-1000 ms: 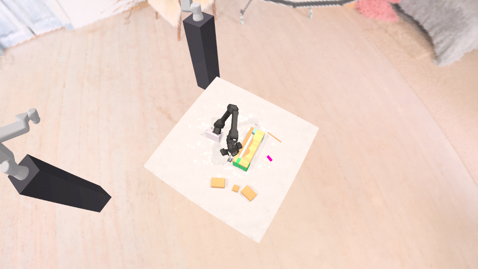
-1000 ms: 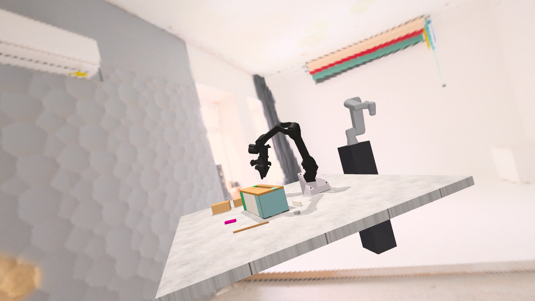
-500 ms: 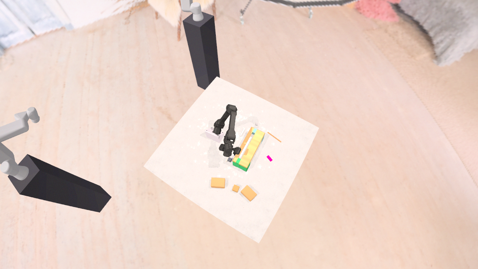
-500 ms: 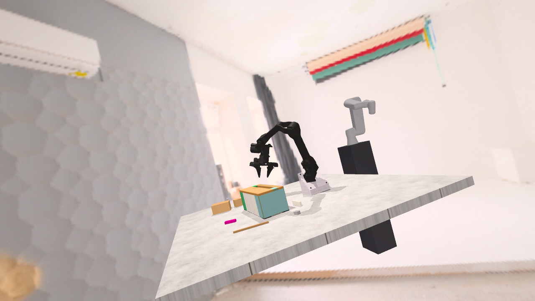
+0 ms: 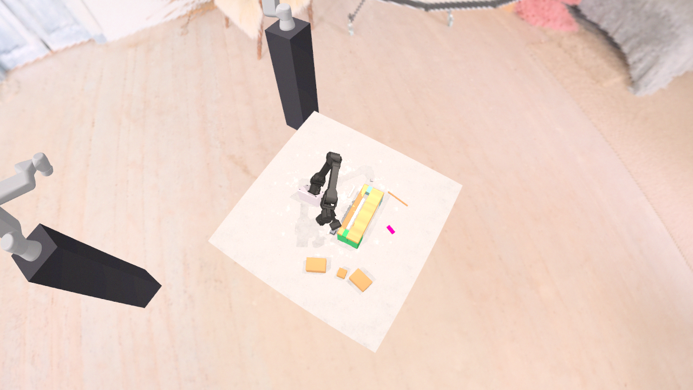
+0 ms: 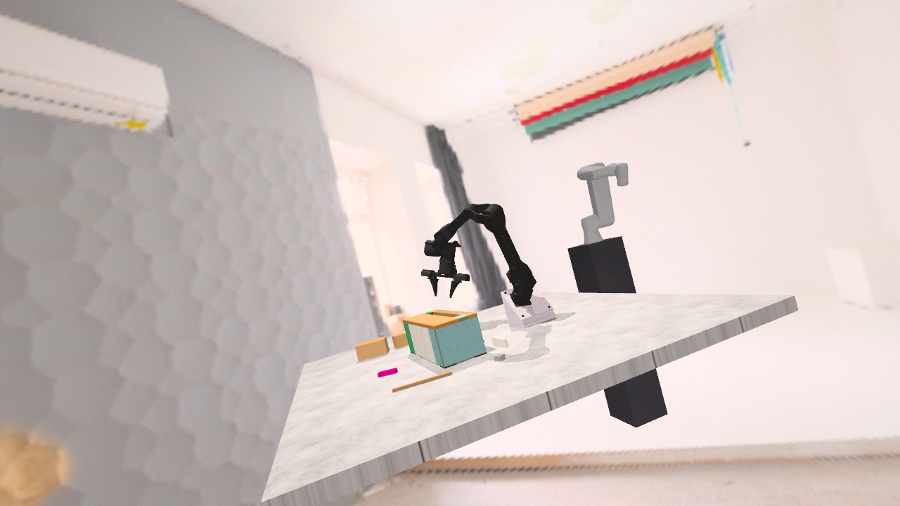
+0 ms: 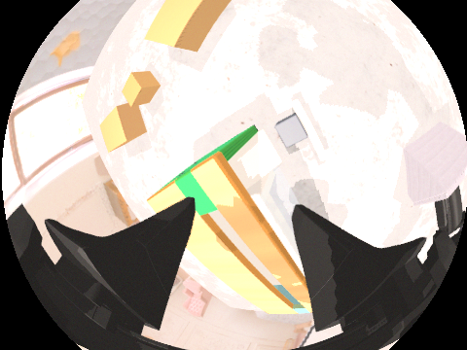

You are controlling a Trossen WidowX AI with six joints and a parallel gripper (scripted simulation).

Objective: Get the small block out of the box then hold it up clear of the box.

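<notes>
The small grey block [image 5: 332, 232] [image 7: 291, 131] lies on the table [image 5: 387, 300] [image 6: 566, 352], outside the box and close to its green end on the arm's side. The long box [image 5: 362, 213] [image 6: 448, 339] [image 7: 221, 240] has a yellow-orange top, a green end and a teal end. My gripper [image 5: 333, 225] [image 6: 444, 287] [image 7: 245, 209] is open and empty. It hangs well above the table by the box's green end, with the block below and a little ahead of the fingers. I cannot make out the block in the exterior view.
Three orange blocks [image 5: 315, 264] [image 5: 341, 273] [image 5: 360, 279] lie beyond the green end. A magenta piece [image 5: 390, 229] [image 6: 387, 372] and a thin orange stick [image 5: 397, 198] [image 6: 421, 381] lie on the box's far side. A white stick [image 5: 350, 190] lies near the teal end, by the arm's base [image 5: 309, 194].
</notes>
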